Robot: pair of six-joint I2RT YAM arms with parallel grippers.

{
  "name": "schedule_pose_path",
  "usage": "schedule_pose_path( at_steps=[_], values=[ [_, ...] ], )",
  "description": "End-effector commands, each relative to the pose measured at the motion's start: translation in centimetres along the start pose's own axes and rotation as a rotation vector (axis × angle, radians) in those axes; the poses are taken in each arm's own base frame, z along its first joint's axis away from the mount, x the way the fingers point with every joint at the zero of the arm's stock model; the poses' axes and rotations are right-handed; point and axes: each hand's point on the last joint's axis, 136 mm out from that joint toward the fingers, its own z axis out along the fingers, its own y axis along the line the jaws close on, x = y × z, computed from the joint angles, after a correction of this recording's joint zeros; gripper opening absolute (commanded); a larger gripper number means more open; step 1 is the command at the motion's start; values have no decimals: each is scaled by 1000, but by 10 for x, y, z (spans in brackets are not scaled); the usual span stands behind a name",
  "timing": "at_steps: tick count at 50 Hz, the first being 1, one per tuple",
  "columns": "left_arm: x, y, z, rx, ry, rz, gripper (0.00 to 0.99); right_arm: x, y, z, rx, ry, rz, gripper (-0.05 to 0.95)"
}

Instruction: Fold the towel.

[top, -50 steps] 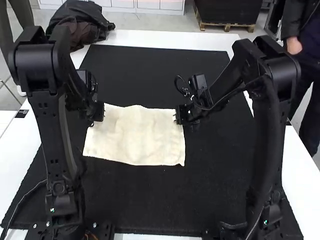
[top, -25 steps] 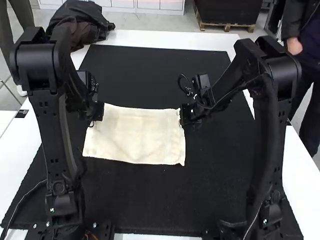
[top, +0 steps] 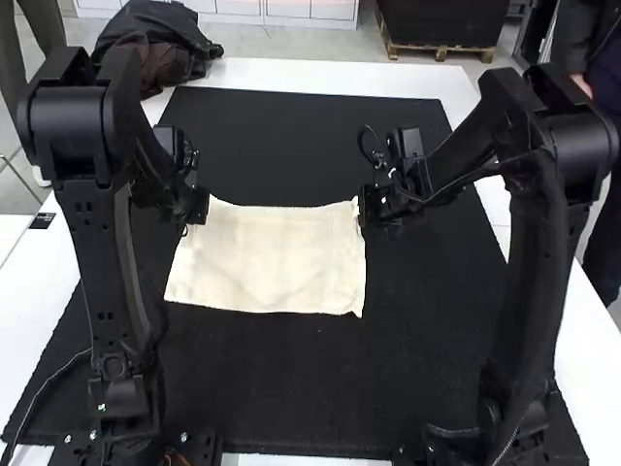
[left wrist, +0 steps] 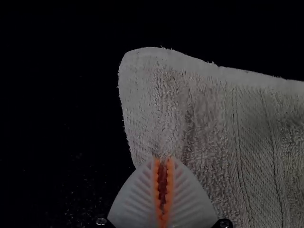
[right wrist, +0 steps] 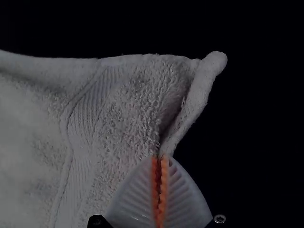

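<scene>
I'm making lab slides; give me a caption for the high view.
Left end effector and right end effector grip a cream towel near its far corners, over a black mat.

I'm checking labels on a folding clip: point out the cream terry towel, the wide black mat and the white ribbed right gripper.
Cream terry towel point(top: 274, 260): high view, middle of its upper face.
Wide black mat point(top: 281, 388): high view, bare near stretch.
White ribbed right gripper point(right wrist: 160, 157): right wrist view, between its fingertips.

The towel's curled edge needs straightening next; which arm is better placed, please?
Right, probably: the right pincer grips the towel beside that curled edge, while the left pincer grips the towel's opposite side.
</scene>
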Motion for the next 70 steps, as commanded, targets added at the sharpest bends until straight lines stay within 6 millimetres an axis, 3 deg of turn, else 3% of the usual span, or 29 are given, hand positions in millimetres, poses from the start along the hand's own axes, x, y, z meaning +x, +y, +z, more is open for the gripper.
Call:
schedule_pose_path(
  at_steps=[1, 14, 39, 60, 70],
  values=[
    [-31, 0, -13, -4, -69, -1, 26, -10, -6, -14, 22, -34, 14, -25],
    [-37, -1, -35, -5, -76, 0, 26, -7, 3, -27, -5, -27, 15, -25],
    [-13, -5, -51, 0, -26, 23, 26, 0, 21, -54, -68, 8, 40, -25],
    [7, -11, -68, 13, 28, 17, 26, 22, 33, -76, -109, 80, 60, -25],
    [7, -11, -79, 11, 28, 12, 28, 30, 39, -90, -113, 87, 62, -25]
  ],
)
